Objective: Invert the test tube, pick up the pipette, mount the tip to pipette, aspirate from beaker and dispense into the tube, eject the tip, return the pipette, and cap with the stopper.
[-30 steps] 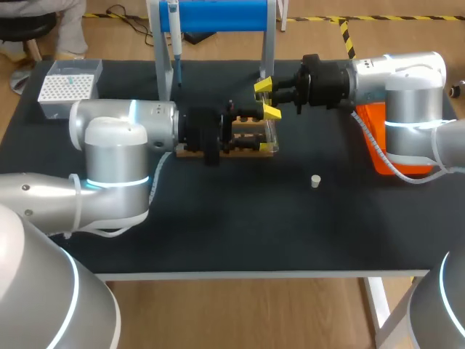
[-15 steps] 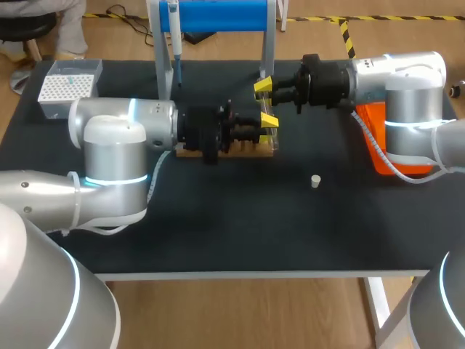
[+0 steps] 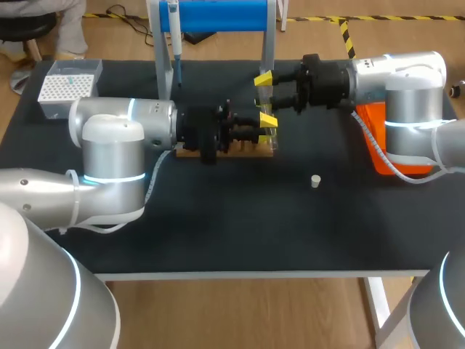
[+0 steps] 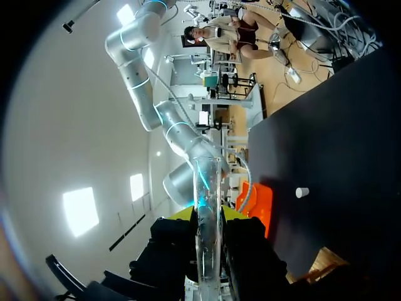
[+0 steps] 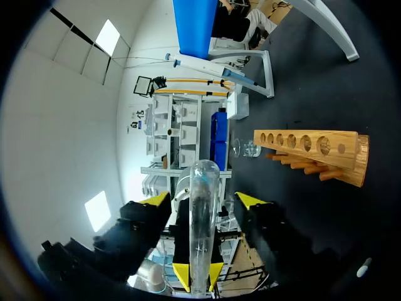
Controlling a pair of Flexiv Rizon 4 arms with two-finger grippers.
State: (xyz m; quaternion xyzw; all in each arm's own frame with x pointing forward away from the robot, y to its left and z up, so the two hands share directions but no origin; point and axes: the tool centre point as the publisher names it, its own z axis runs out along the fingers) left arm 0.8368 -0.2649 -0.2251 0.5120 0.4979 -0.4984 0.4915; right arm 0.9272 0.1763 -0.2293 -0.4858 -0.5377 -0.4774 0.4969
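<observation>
The test tube (image 4: 207,207) sits above the wooden rack (image 5: 307,147), mid-worktop toward the far edge. The head and wrist views show you the grip. The left gripper (image 4: 205,214) clamps it. The right gripper (image 5: 203,200) stands wide, fingers either side without contact.

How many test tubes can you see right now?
1: the test tube, gripped in the left tool near the wooden rack; the left arm could hide others.

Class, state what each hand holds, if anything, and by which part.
The left hand holds the tube by its side wall, away from the rounded end. The right hand is open around it, holding nothing.
</observation>
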